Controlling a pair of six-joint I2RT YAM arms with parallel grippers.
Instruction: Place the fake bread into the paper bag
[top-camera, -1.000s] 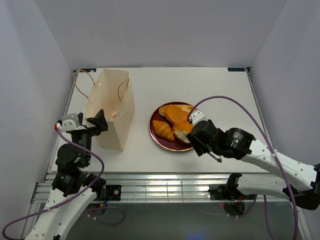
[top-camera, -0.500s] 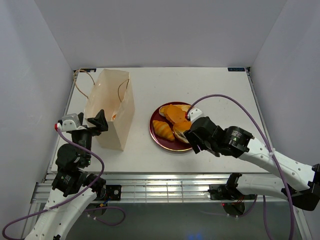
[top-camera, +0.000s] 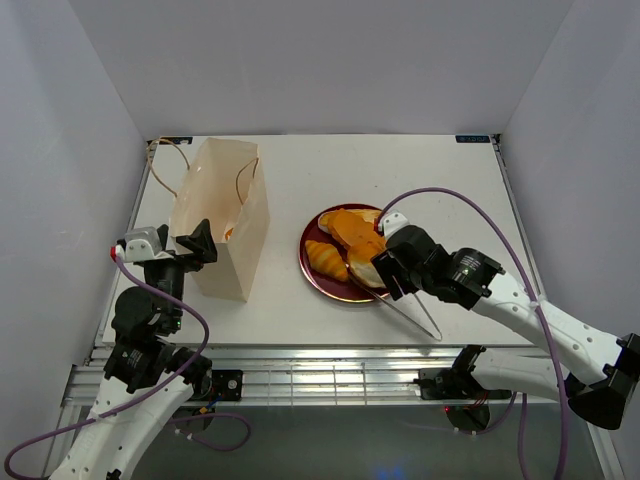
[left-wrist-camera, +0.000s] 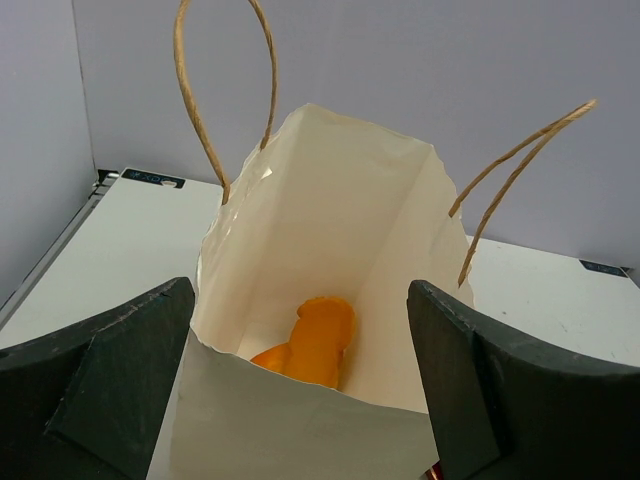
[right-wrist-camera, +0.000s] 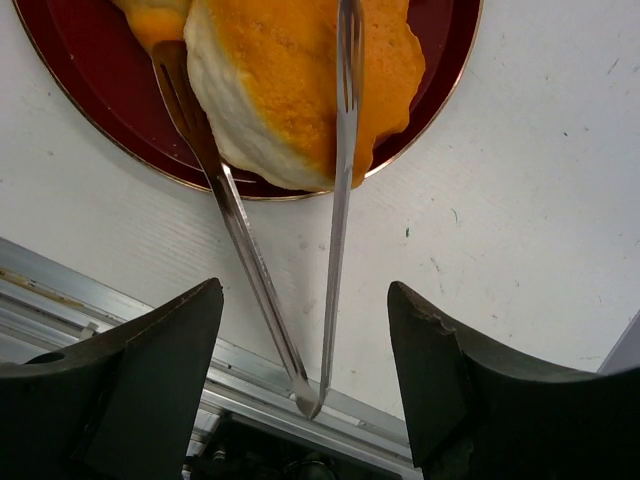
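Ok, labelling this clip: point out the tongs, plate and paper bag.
tongs (right-wrist-camera: 347, 80), right wrist view, right arm over the bread.
plate (right-wrist-camera: 85, 95), right wrist view, bare left rim.
paper bag (left-wrist-camera: 330, 220), left wrist view, inner back wall.

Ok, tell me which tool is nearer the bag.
Left. The left tool sits right at the bag's near edge; the right tool is over at the plate, well apart from it.

Paper bag (top-camera: 222, 225) left of plate (top-camera: 335, 290)

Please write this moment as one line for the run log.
left gripper: open, flanking bag | right gripper: open, tongs not held | tongs: astride bread on plate | bag: one pastry inside
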